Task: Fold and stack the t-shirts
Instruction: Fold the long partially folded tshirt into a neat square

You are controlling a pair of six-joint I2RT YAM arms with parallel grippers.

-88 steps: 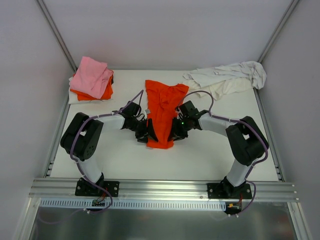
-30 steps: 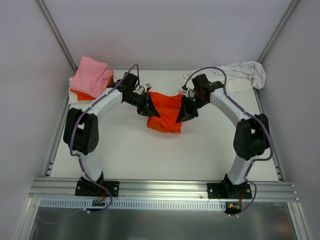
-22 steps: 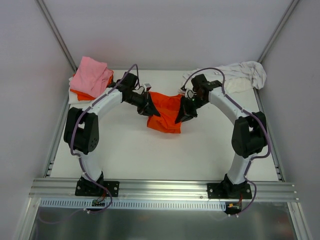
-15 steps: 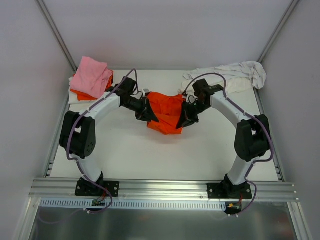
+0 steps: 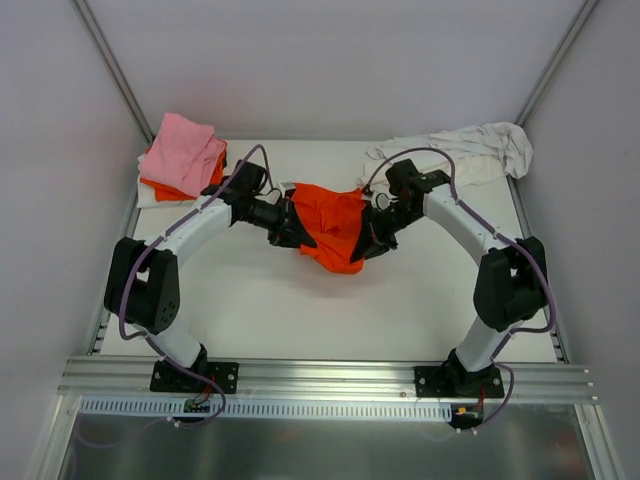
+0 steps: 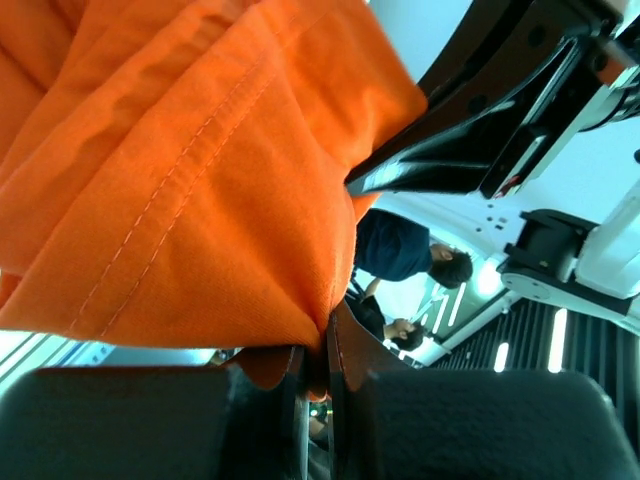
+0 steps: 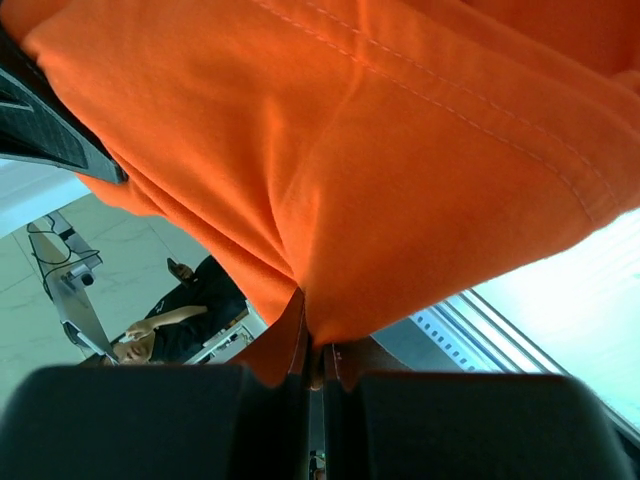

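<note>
Both grippers have risen higher above the table (image 5: 400, 300) since the earliest view, and the orange shirt (image 5: 335, 228) has come with them. Compared with the earliest view, where it lay stretched out long at mid-table, it is now a short, bunched bundle slung between the 2 arms.

Top view: the left gripper (image 5: 295, 228) grips the shirt's left side and the right gripper (image 5: 372, 238) its right side, near the middle of the table. The cloth sags between them to a low point on the near side. Whether that point touches the table cannot be told from this angle.

Left wrist view: the left gripper (image 6: 315, 372) is clenched on a hemmed fold of the orange shirt (image 6: 200, 170), jaws pressed together with cloth pinched between. The right gripper (image 6: 480, 130) shows beyond the fold.

Right wrist view: the right gripper (image 7: 315, 365) is likewise clamped tight on a stitched edge of the orange shirt (image 7: 350, 170), and cloth fills most of the view.

Far left corner: 1 pink shirt (image 5: 183, 152) lies on a second orange shirt (image 5: 214, 182).

Far right corner: 1 white shirt (image 5: 460, 155) lies crumpled, apart from both grippers.
</note>
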